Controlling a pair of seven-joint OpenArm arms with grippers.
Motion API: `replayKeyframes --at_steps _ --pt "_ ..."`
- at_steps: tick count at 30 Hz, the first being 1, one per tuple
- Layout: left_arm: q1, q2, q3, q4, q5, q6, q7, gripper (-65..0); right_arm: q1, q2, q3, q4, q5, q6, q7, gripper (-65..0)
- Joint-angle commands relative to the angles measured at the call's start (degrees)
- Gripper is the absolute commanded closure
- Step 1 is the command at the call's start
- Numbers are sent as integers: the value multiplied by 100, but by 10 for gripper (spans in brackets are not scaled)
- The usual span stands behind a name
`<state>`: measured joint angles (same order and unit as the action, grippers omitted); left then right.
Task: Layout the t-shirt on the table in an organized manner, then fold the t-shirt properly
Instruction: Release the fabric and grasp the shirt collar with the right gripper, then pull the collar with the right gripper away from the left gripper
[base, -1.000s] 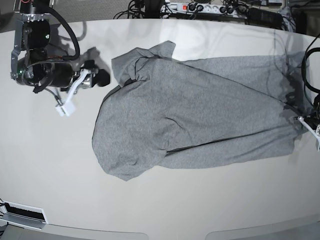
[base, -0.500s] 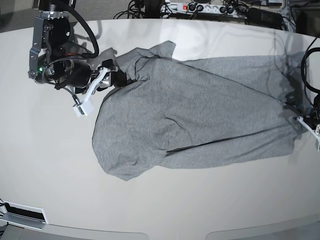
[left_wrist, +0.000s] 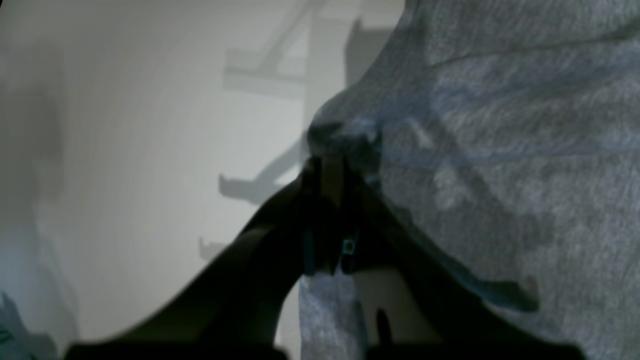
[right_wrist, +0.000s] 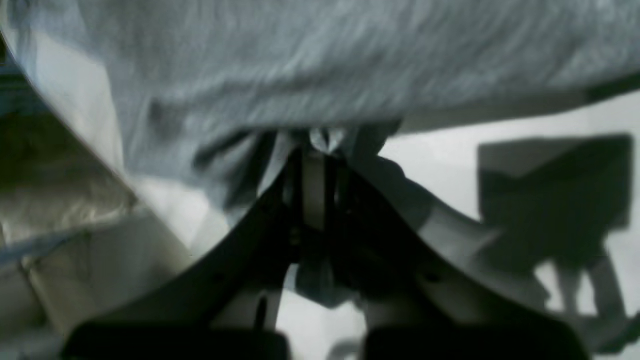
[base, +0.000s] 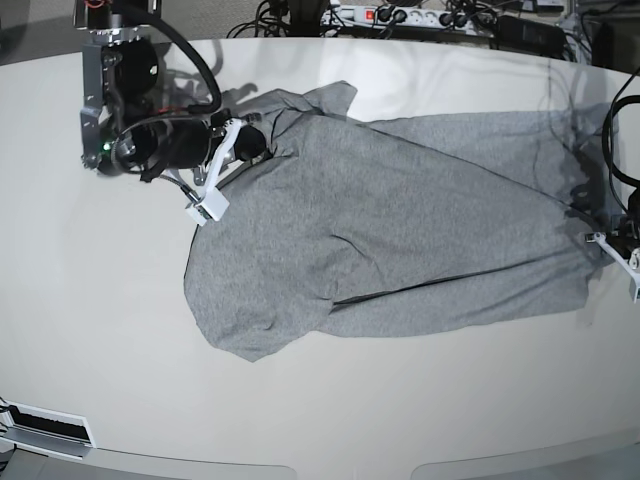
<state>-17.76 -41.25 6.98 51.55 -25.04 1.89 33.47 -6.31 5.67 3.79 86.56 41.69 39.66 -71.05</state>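
On the left of my base view I have the right gripper (base: 250, 140) clenched on a bunched fold at the upper left corner of the heather-grey soft cotton short-sleeved t-shirt (base: 400, 230); through its wrist camera the right gripper (right_wrist: 320, 142) shows both dark jaws pressed together with a pale pinch of cloth between them, and the t-shirt (right_wrist: 320, 65) hangs across the top of that view. The garment lies spread across the middle of the very large glossy off-white table (base: 100, 330), crumpled and doubled over at its left end, with a diagonal crease running toward the right and a lower layer showing along the bottom edge. At the far right edge of the base view sits the left gripper (base: 605, 240), at the shirt's right corner. In the left wrist view the left gripper (left_wrist: 330, 150) is clamped tight on the edge of the t-shirt (left_wrist: 500, 150), with bare table (left_wrist: 150, 150) to the left of the cloth.
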Motion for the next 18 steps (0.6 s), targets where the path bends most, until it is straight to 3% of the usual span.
replayKeyframes --at_steps 1,4,9,16,18 --pt "-109 -160 -68 57 33 20 -66 0 72 116 11 236 310 34 -125 0" --pt "-111 -162 -68 57 33 20 -68 0 7 417 17 610 688 34 -614 0" --pt "-111 -160 -68 57 33 20 -68 0 -376 769 426 1250 804 34 -496 0" --pt "-111 -160 -68 57 33 20 -70 0 -1154 745 1615 2046 804 -741 -444 0" --pt "-111 -160 -68 57 33 22 -70 0 -1344 664 1917 2155 734 -774 -450 0"
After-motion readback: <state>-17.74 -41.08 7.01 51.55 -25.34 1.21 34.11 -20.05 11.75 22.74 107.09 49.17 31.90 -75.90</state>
